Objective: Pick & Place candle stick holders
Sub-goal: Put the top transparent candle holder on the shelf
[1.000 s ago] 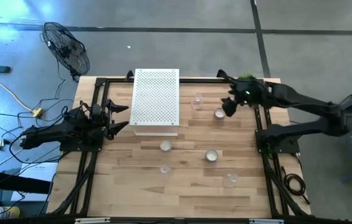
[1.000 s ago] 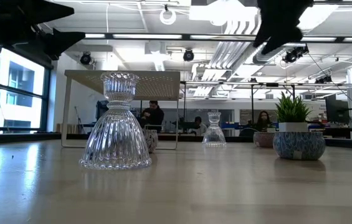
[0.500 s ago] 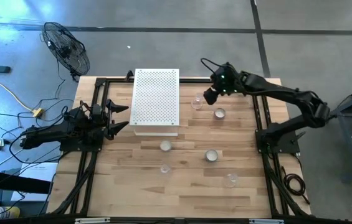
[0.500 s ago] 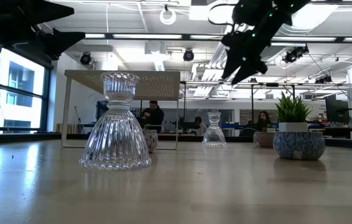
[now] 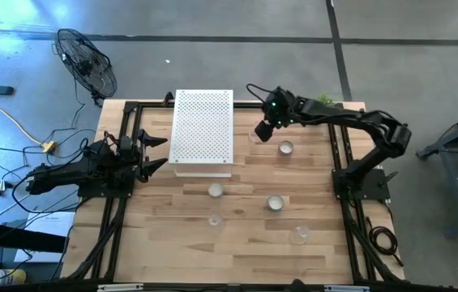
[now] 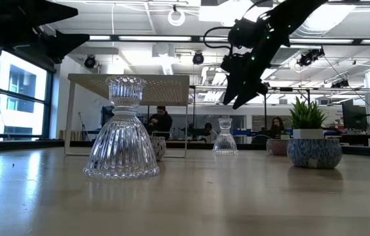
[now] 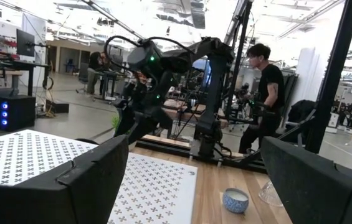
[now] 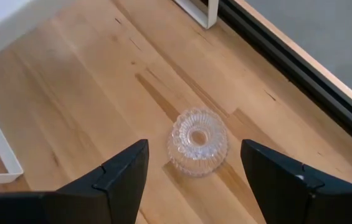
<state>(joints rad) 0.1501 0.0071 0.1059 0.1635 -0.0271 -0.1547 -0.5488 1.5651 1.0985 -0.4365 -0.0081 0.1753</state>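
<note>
Six candle stick holders are scattered over my table [image 5: 164, 243], none lifted yet: a clear glass holder [image 5: 256, 135] near the far edge just beside the white perforated box [image 5: 203, 132], a silvery cup [image 5: 285, 148] next to it, and four more toward the middle and near edge at [image 5: 216, 191], [image 5: 275, 203], [image 5: 215, 220] and [image 5: 298, 235]. In the last second I have swung the right gripper [image 5: 264, 130] away from the far right corner, where it hung by the green potted plant [image 5: 323, 100], inward along the far edge, and it now hangs above the clear glass holder. From the right wrist camera that holder [image 8: 197, 141] lies between my two spread fingers [image 8: 123, 168], jaws wide and empty, and the low view shows the right gripper [image 6: 234, 99] still above the holder [image 6: 224, 136] with air between them. I take this as approach nearly finished: what remains is a straight descent and a close on the ribbed glass, which I expect to be slippery. The left gripper [image 5: 154, 152] waits over the left edge of the table beside the box, fingers wide apart and empty.
</note>
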